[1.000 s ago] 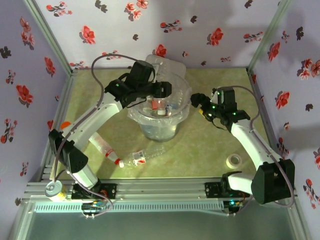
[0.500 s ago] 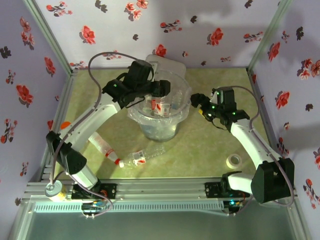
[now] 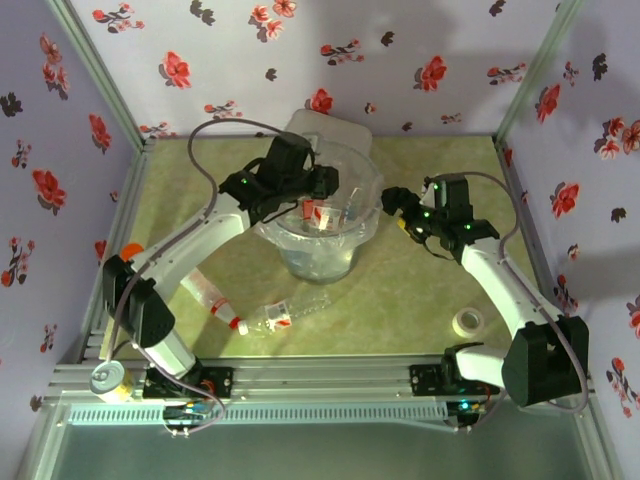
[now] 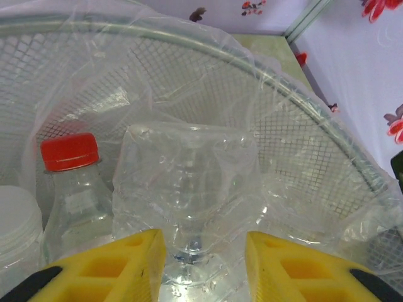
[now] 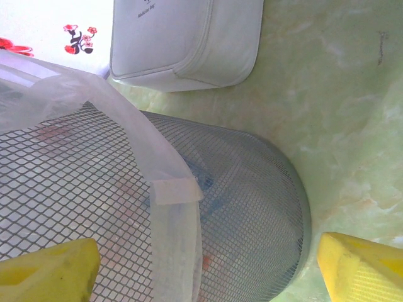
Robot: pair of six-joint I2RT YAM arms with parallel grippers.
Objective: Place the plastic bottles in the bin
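Observation:
My left gripper [image 3: 322, 197] hangs over the bin [image 3: 366, 232], a mesh bucket lined with a clear bag. In the left wrist view its yellow fingers [image 4: 141, 264] are part open and empty above a crushed clear plastic bottle [image 4: 189, 182] inside the bin. A red-capped bottle [image 4: 70, 189] stands in the bin to its left. Two more bottles [image 3: 212, 297] [image 3: 290, 313] lie on the table in front of the bin. My right gripper [image 3: 396, 208] is beside the bin's right wall, open and empty, its jaws wide apart toward the mesh [image 5: 252, 207].
A white box [image 3: 330, 130] [image 5: 189, 38] stands behind the bin. A white tape roll [image 3: 466, 321] lies at the right front. An orange-capped container [image 3: 130, 250] sits by the left wall, and a can [image 3: 107, 378] at the front left corner.
My left arm has come down a little over the bin and its fingers have closed partway. The right arm has not moved.

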